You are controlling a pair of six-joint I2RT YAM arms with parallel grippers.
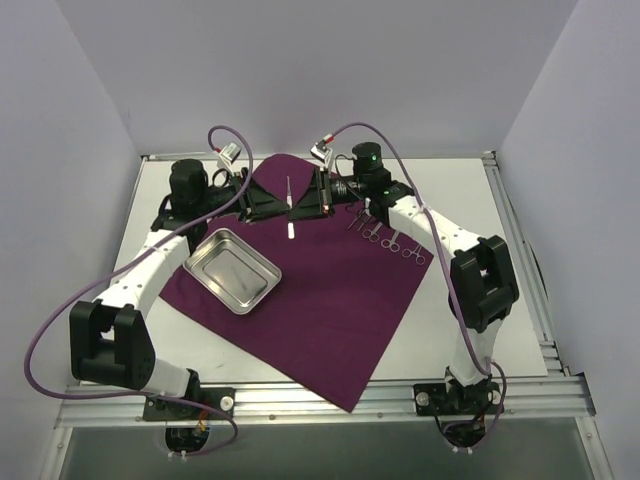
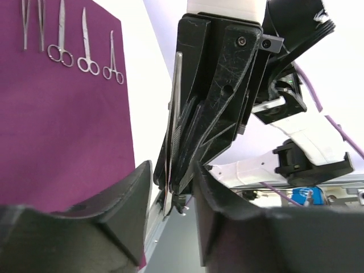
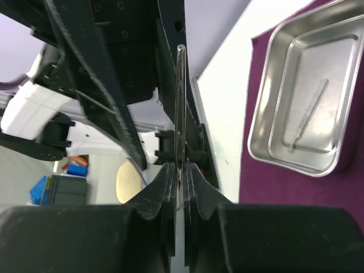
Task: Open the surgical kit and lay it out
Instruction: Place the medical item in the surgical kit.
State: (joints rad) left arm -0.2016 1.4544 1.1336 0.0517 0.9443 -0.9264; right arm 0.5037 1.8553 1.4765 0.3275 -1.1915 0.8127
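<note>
Thin straight steel instrument (image 3: 181, 102): likely light, stiff, slick, so pinch flat sides mid-shaft, not tip. It sits above far part of dark purple cloth wrap (image 1: 330, 300), between both arms. Right gripper (image 3: 181, 176) clenched on it. Left gripper (image 2: 172, 170) fingers parted either side; can't tell if touching. Shiny rectangular steel tray (image 3: 260, 114) on cloth's left. Small ring-handled metal instruments (image 1: 385, 232) lined up on right.

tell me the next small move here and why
Probably draw the left gripper back: its jaws stand open, while the right gripper has its jaws shut on the thin metal instrument, so the handover looks done.
</note>
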